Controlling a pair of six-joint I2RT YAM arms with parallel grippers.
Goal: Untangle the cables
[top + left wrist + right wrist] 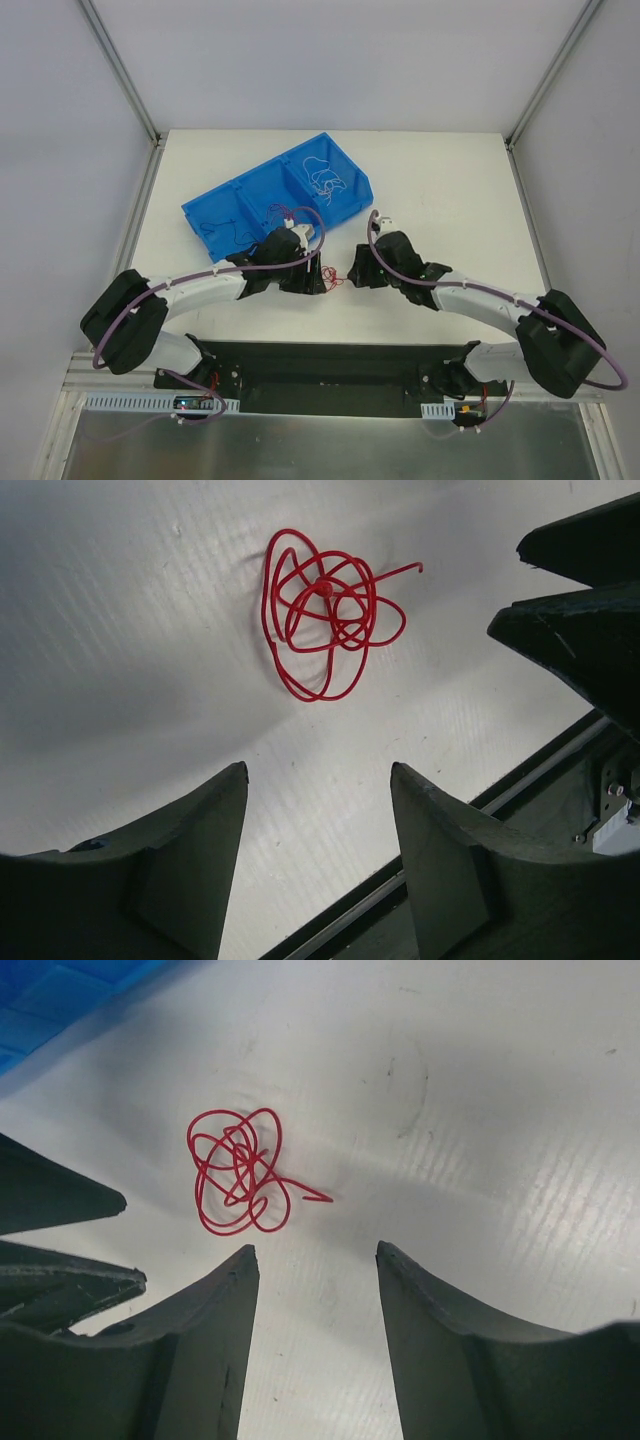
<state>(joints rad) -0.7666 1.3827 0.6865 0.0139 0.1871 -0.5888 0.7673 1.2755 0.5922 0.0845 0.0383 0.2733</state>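
You've got a white table [450, 200] w/ a finely ribbed matte top, and toward its far side a blue plastic bin [215, 205], 3 compartments, a thin white cable [325, 178] looped in the right one. The black left gripper [315, 770] & right gripper [315, 1250] face each other, wedge-shaped fingers, both jaws abt half apart, nothing held. Between them, flat on the tabletop and touching neither, lies the red cable [330, 620]: hair-thin wire curled into a small loopy knot.
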